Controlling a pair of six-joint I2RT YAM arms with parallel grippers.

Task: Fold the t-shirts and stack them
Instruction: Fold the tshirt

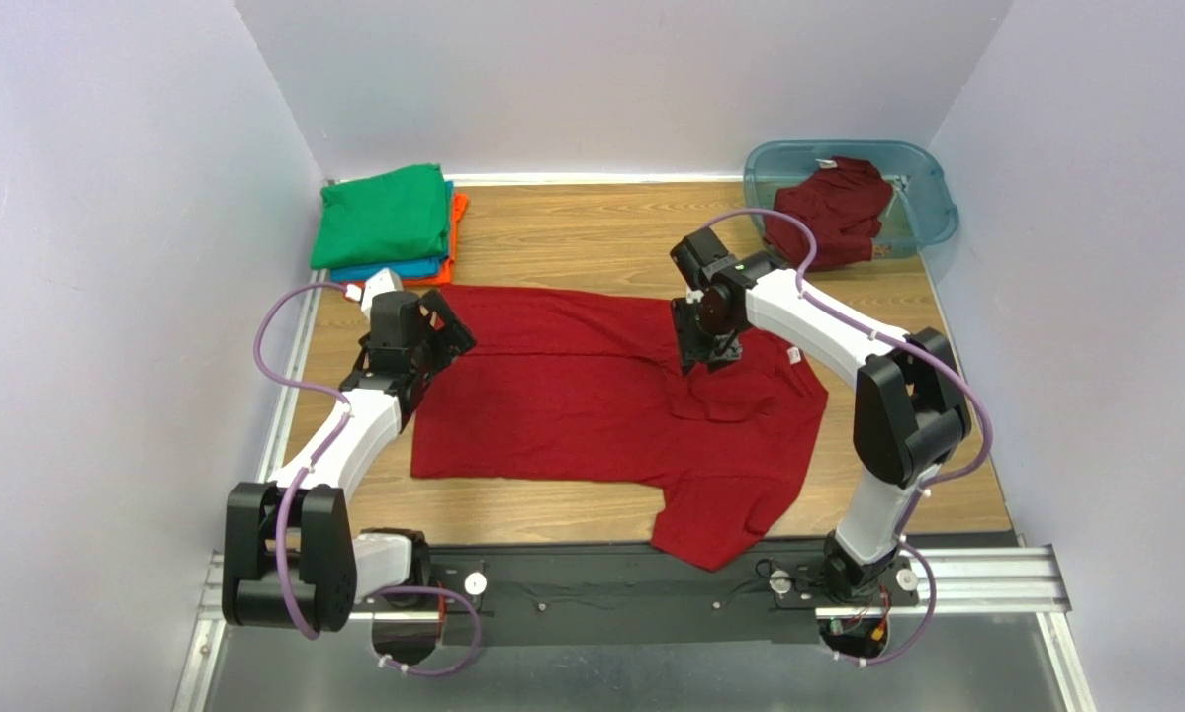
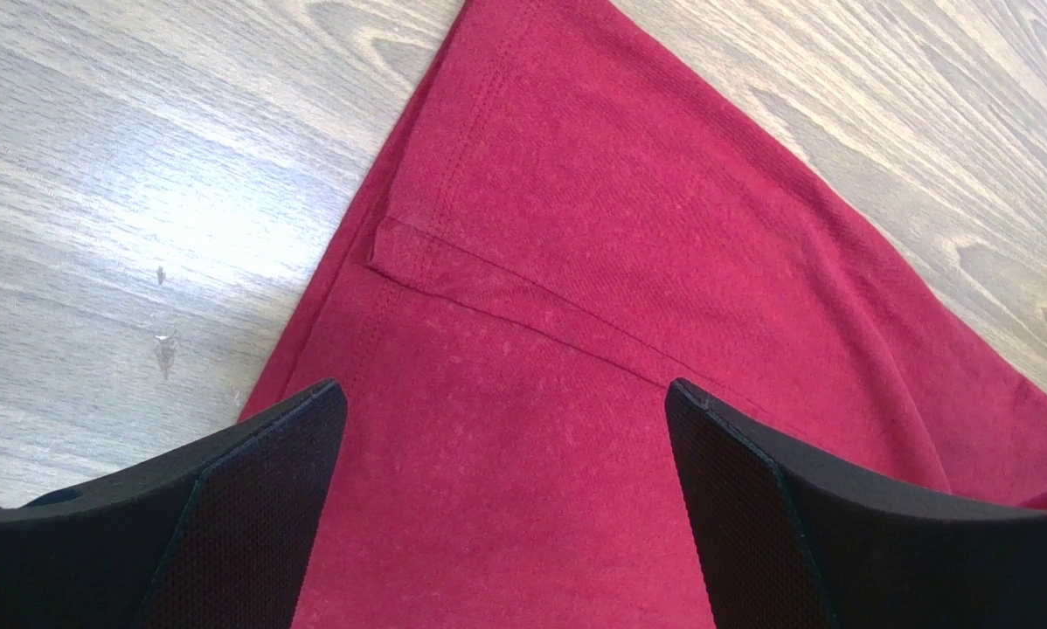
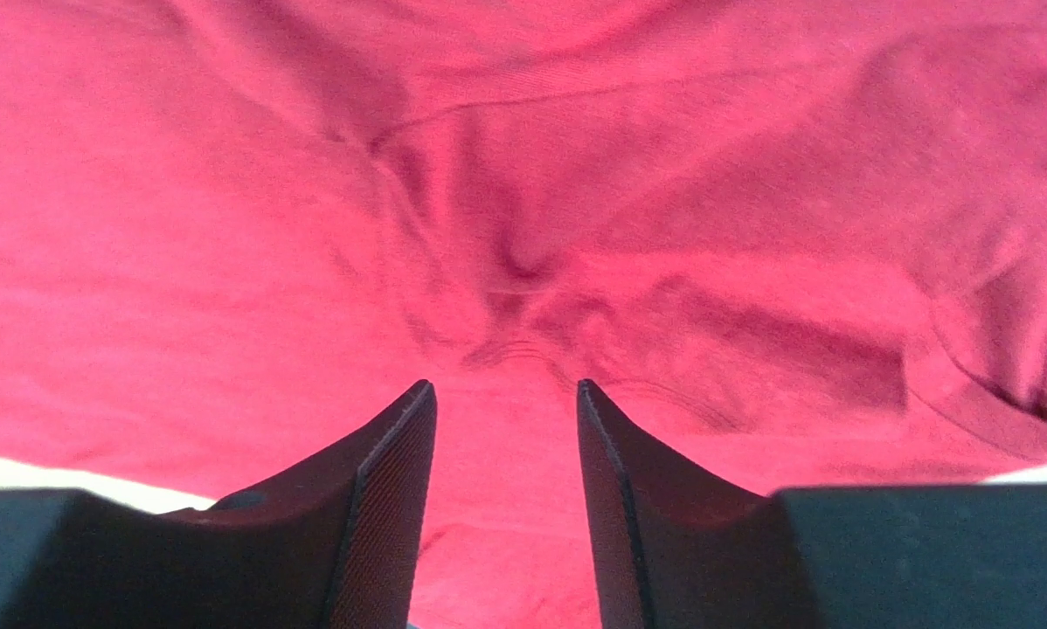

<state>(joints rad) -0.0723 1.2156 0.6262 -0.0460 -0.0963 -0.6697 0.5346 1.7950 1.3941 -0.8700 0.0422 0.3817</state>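
At the upper left of the top view, a green t-shirt [image 1: 383, 215] lies folded on a blue t-shirt [image 1: 406, 272] and an orange t-shirt [image 1: 459, 208]. They sit against the back corner, probably to keep the finished stack clear of the working space.

Just below them the left gripper [image 1: 432, 330] hangs over the left edge of a dark red t-shirt [image 1: 599, 408], which is spread nearly flat across the middle of the wooden tabletop [image 1: 584, 230]. In the left wrist view its jaws stand wide apart on either side of a stitched hem corner [image 2: 398, 243] and hold nothing. That looks like a pose ready to drop onto that edge.

Right of centre, the right gripper [image 1: 707, 349] points down onto the shirt's upper right part. In the right wrist view its jaws are narrowly apart, and the cloth [image 3: 516, 275] puckers into creases just ahead of the tips. I cannot tell whether they nip a fold or only press the fabric. With an arm at each side of the shirt, the fold would likely be lifted evenly.

In the upper right corner, a second dark red t-shirt [image 1: 833, 208] lies crumpled in the teal tub [image 1: 926, 186], unfolded and, I judge, waiting for its turn.
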